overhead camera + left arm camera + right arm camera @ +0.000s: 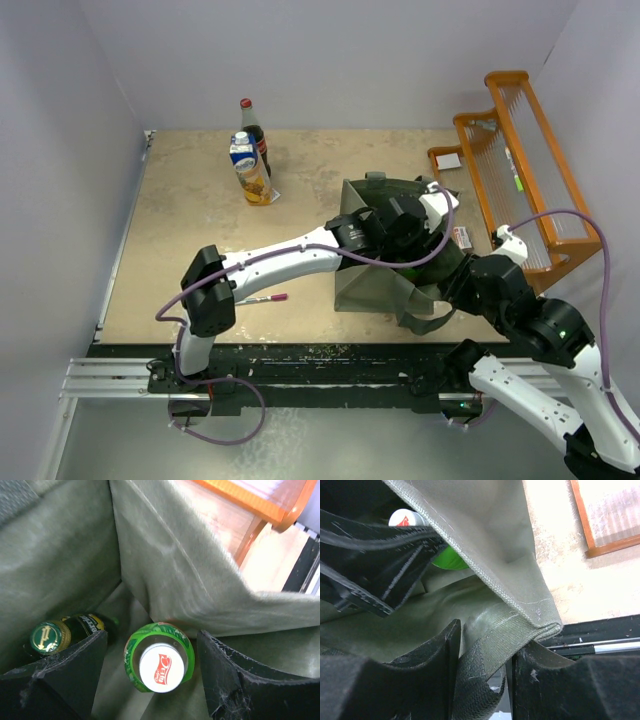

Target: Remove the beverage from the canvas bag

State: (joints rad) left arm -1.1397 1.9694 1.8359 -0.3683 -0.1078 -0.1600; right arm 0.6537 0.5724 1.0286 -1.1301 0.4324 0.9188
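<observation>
The grey-green canvas bag (362,285) stands open at the table's middle right. My left gripper (400,235) reaches down into it. In the left wrist view it (151,645) is open, its fingers (75,665) on either side of an upright green-labelled bottle with a white cap (159,666), not touching it. A dark bottle with a gold cap (47,636) lies beside it at the left. My right gripper (490,652) is opening around the bag's rim fabric (520,625) at the near right corner. The green bottle (447,560) shows past it.
Two bottles stand at the back left, a cola bottle (252,132) and a blue-and-white-labelled one (250,170). An orange wooden rack (520,170) stands at the right edge. A pink pen (268,298) lies near the front. A small white box (449,160) sits by the rack.
</observation>
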